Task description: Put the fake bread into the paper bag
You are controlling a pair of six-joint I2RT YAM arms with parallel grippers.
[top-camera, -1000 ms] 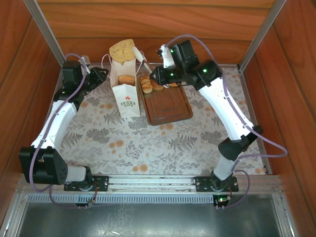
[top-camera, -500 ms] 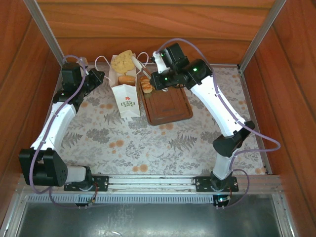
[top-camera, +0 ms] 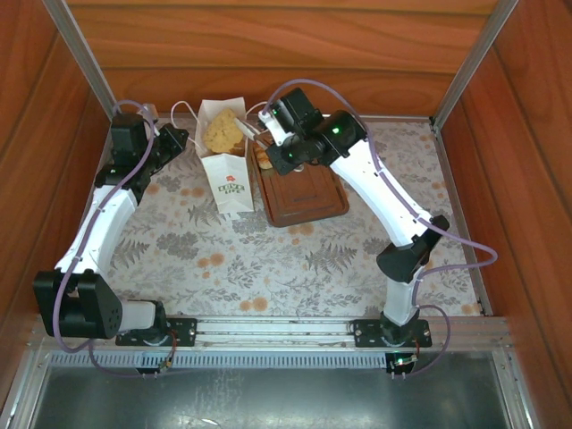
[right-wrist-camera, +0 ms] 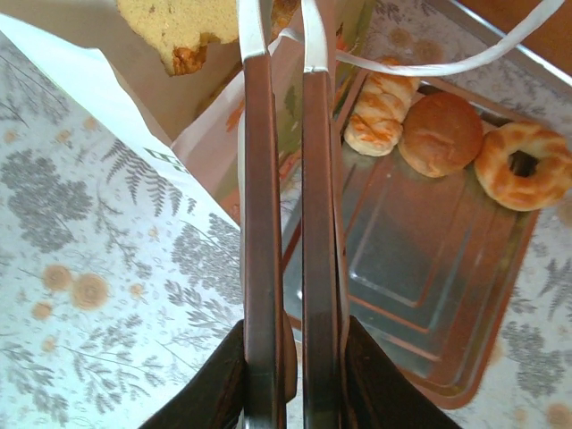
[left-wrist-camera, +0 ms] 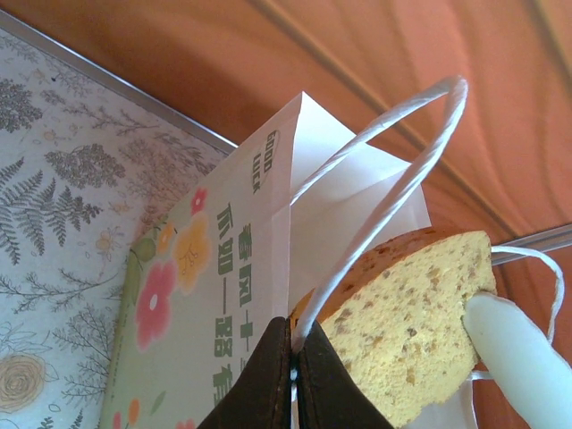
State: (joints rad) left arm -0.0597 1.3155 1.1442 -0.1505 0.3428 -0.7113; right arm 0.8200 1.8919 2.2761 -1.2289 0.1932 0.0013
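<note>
The white paper bag (top-camera: 229,175) stands upright at the back left, next to the tray. My left gripper (top-camera: 179,138) is shut on one of the bag's cord handles (left-wrist-camera: 384,188) and holds it up at the bag's rim (left-wrist-camera: 295,344). A yellow-crumbed slice of fake bread (top-camera: 223,134) sits in the bag's mouth (left-wrist-camera: 420,331). My right gripper (top-camera: 253,134) holds a pair of long tongs that grip the slice's edge, with one white tip (left-wrist-camera: 518,357) against the crumb. From the right wrist, the slice (right-wrist-camera: 174,22) lies just left of the tongs' long arms (right-wrist-camera: 277,9), above the bag (right-wrist-camera: 134,98).
A brown rectangular tray (top-camera: 308,201) lies right of the bag. At its far end sit a striped croissant (right-wrist-camera: 380,116), a brown roll (right-wrist-camera: 440,134) and a ring donut (right-wrist-camera: 523,165). Wooden walls close in the back and both sides of the floral cloth (top-camera: 268,259).
My right gripper has carried the slice down, from above the bag into its mouth. My left gripper has shut on the cord handle.
</note>
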